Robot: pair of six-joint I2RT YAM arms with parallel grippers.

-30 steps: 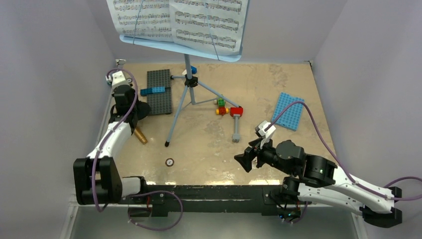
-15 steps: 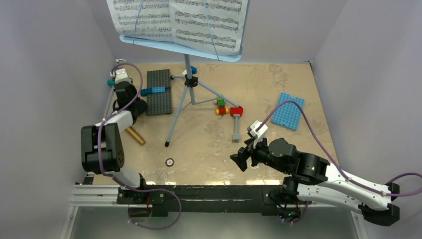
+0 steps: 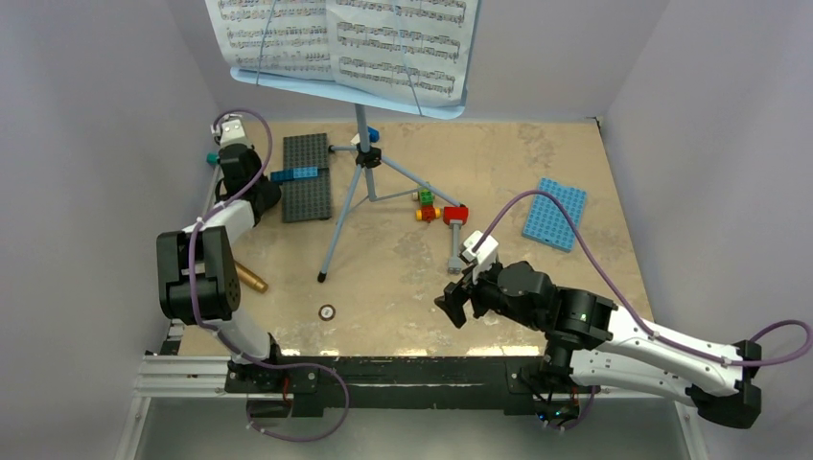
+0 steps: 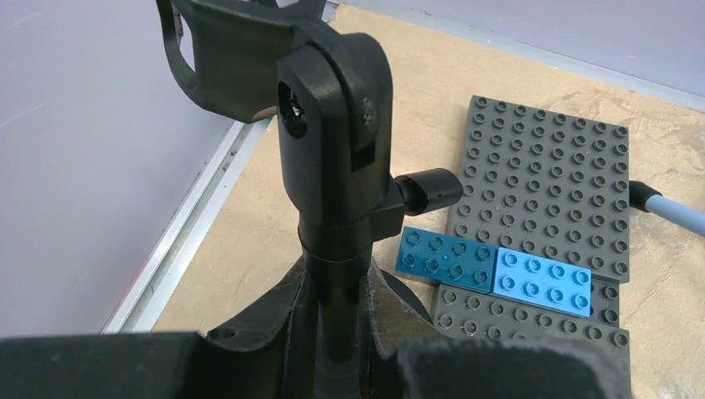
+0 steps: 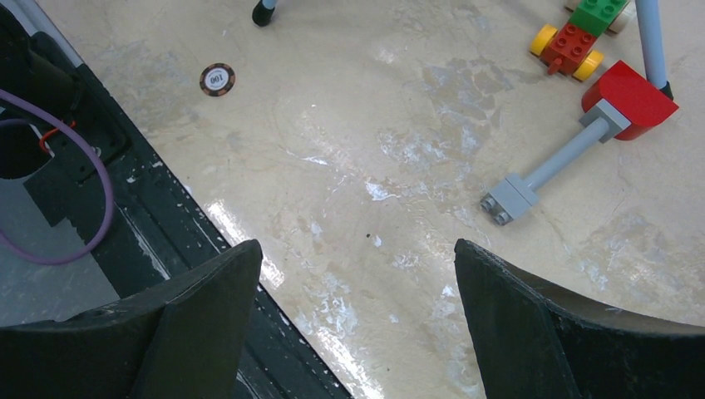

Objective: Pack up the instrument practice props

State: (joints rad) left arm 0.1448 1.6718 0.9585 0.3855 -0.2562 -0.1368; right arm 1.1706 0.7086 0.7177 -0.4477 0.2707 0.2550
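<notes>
The light-blue music stand (image 3: 357,153) stands on its tripod at the back, with white sheet-music pages (image 3: 345,38) on its tray. One of its legs (image 5: 651,37) ends by the red brick. My left gripper (image 4: 341,312) is shut on the upright stem of the black mic stand (image 4: 332,158). It sits at the far left (image 3: 257,195), beside the grey baseplate. The gold-brown microphone (image 3: 250,278) lies on the table near the left arm's elbow. My right gripper (image 3: 452,304) hovers open over bare table near the front edge (image 5: 357,274).
A grey baseplate (image 3: 307,192) carries blue bricks (image 3: 294,174). A blue baseplate (image 3: 554,213) lies at the right. A red brick on a grey rod (image 3: 454,230) and small coloured bricks (image 3: 425,204) lie mid-table. A small round disc (image 3: 327,311) lies in front. Walls enclose three sides.
The left arm has folded back at the elbow and its gripper has moved toward the back with the mic stand. The right gripper has moved left. The microphone now shows in full.
</notes>
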